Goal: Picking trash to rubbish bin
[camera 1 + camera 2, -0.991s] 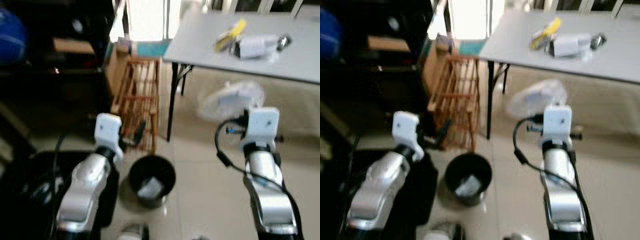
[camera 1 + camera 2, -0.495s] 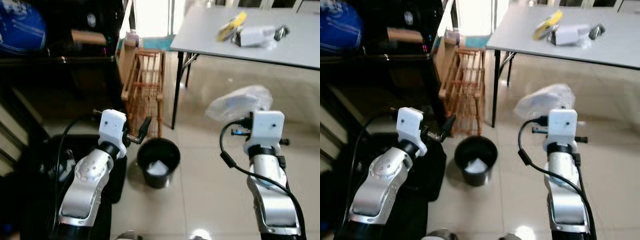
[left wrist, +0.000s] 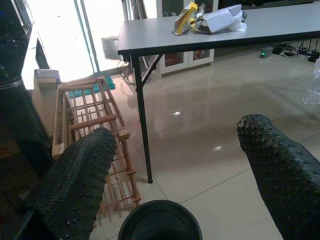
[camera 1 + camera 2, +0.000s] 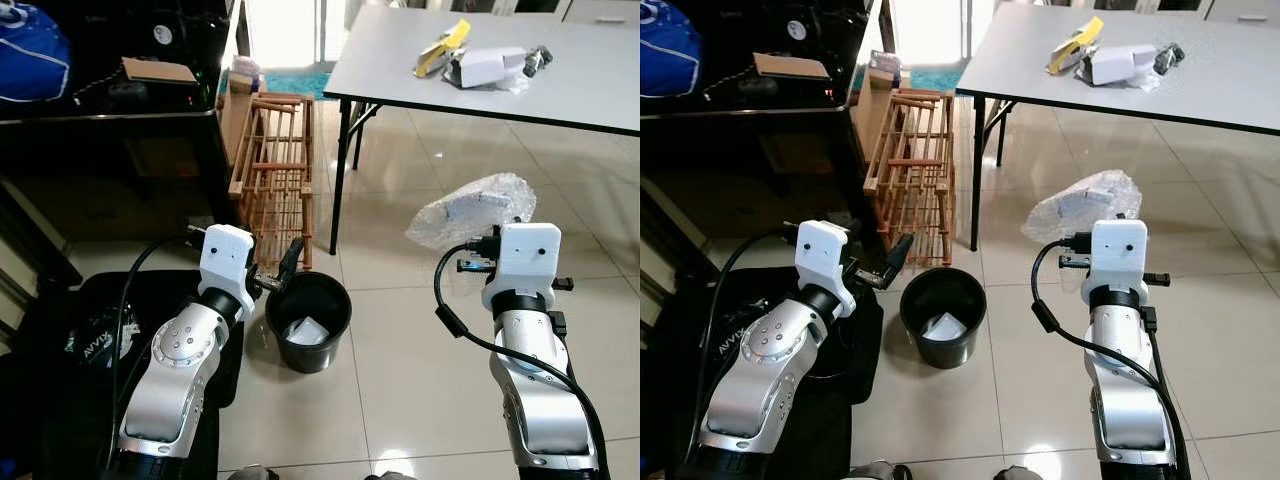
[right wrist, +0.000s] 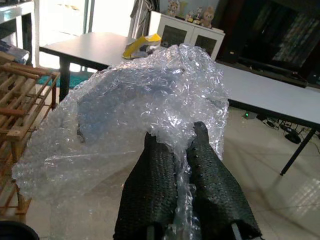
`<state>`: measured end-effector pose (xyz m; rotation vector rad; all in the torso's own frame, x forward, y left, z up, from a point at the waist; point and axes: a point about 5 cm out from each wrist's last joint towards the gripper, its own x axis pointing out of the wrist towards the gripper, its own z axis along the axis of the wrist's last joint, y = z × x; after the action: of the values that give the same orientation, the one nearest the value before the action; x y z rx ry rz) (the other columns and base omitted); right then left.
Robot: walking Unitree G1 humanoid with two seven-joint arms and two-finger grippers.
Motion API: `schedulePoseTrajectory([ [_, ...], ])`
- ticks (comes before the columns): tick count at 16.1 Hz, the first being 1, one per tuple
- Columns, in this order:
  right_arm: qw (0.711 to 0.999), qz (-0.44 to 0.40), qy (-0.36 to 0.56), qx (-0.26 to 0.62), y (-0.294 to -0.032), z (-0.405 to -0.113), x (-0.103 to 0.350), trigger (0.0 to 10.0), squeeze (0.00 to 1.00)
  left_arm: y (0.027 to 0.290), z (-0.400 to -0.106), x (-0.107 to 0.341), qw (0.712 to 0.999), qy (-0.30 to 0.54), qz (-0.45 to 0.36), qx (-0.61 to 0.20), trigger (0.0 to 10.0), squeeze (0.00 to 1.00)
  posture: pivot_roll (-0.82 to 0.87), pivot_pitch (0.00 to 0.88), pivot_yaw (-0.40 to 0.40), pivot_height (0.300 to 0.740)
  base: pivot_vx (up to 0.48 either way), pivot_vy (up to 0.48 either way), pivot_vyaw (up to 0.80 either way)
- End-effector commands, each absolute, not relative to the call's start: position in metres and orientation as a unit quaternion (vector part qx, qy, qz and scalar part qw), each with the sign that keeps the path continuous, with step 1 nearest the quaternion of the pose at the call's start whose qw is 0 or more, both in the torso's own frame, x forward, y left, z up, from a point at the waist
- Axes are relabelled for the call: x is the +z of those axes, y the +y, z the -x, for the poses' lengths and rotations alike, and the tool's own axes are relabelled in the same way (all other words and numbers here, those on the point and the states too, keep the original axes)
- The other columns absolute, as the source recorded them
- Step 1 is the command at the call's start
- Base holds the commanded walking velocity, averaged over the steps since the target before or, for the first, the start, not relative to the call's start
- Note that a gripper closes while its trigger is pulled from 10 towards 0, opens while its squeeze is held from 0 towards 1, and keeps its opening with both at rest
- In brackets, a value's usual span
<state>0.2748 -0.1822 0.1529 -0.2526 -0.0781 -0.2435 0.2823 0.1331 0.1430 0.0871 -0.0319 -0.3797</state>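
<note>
A black rubbish bin [image 4: 308, 320] stands on the tiled floor with a white scrap of paper [image 4: 303, 331] inside. My left gripper [image 4: 283, 268] hovers well above the bin's rim, open and holding nothing. In the left wrist view its fingers [image 3: 75, 185] are spread wide, with the bin's rim [image 3: 160, 220] below them. My right gripper [image 5: 177, 137] is shut on a crumpled sheet of clear bubble wrap [image 4: 470, 208]. It holds the wrap in the air, right of the bin and well above the floor.
A wooden rack [image 4: 275, 170] leans behind the bin beside a dark cabinet [image 4: 100, 130]. A grey table [image 4: 560, 90] at the back right carries a yellow packet [image 4: 437, 52] and a white box [image 4: 485, 66]. A black bag [image 4: 90, 345] lies on the floor at left.
The whole view has shifted and sharpened as the camera moved. The bin now sits closer under my left gripper. My right gripper still holds the bubble wrap.
</note>
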Motion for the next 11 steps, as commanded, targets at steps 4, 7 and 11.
schedulePoseTrajectory([
  [4,0.982,0.133,-0.036,-0.129,-0.185,-0.2759,0.1542,10.0,0.0,0.1297,-0.2833,0.1452,0.978,-0.021,-0.044,-0.201,10.0,0.0,0.03,0.11,0.011,0.74,0.0,0.0,0.55],
  [7,0.982,0.133,-0.033,-0.128,-0.1854,-0.2761,0.1532,10.0,0.0,0.129,-0.283,0.1444,0.978,-0.02,-0.043,-0.202,10.0,0.0,0.03,0.111,0.01,0.74,0.0,0.0,0.8],
  [11,0.983,0.129,-0.033,-0.127,-0.1839,-0.2763,0.1525,10.0,0.0,0.1272,-0.2836,0.1437,0.977,-0.021,-0.041,-0.206,10.0,0.0,0.03,0.111,0.01,0.74,0.0,0.0,0.2],
])
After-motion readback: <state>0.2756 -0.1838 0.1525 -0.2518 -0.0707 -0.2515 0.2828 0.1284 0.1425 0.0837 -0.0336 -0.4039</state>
